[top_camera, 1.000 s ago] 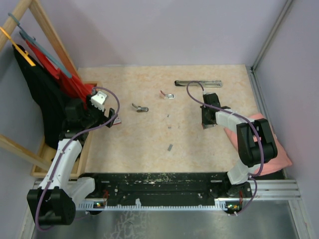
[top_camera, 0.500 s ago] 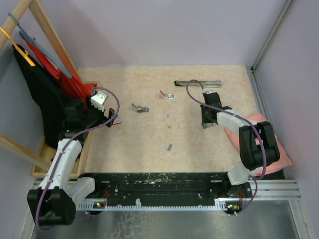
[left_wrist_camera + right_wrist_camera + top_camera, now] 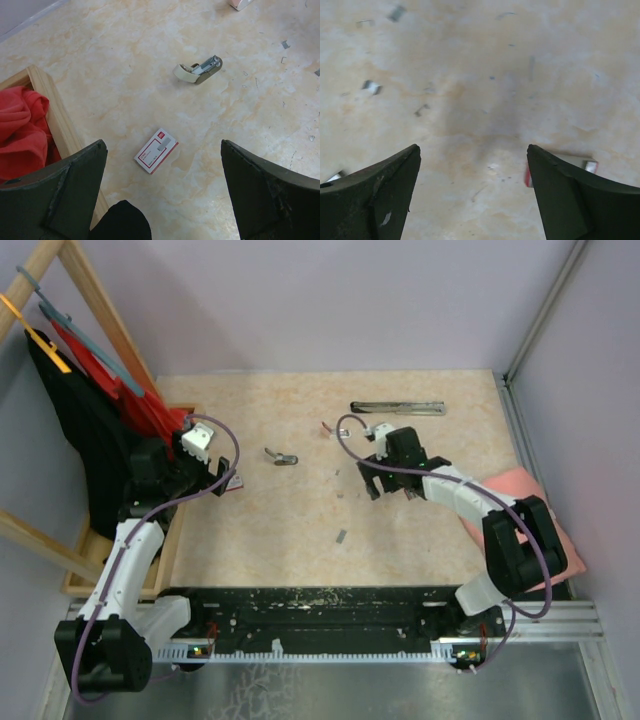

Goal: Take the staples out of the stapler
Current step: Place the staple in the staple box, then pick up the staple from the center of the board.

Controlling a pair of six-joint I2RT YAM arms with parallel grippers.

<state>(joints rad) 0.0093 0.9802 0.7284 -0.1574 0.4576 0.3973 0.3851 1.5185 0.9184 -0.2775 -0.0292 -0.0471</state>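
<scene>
My left gripper [image 3: 162, 147] stands spread wide, grasping nothing; my right gripper [image 3: 472, 150] is released too, empty. The staples [image 3: 371, 87] lie loose on the table [image 3: 480, 75], scattered just ahead of the right one.

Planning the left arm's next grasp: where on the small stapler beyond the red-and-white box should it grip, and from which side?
Take the mini stapler at mid-body, across its long sides, coming down from above. It lies low on the table, narrow and slanted, so turn the jaws crosswise; the rounded cream end may slip.
</scene>
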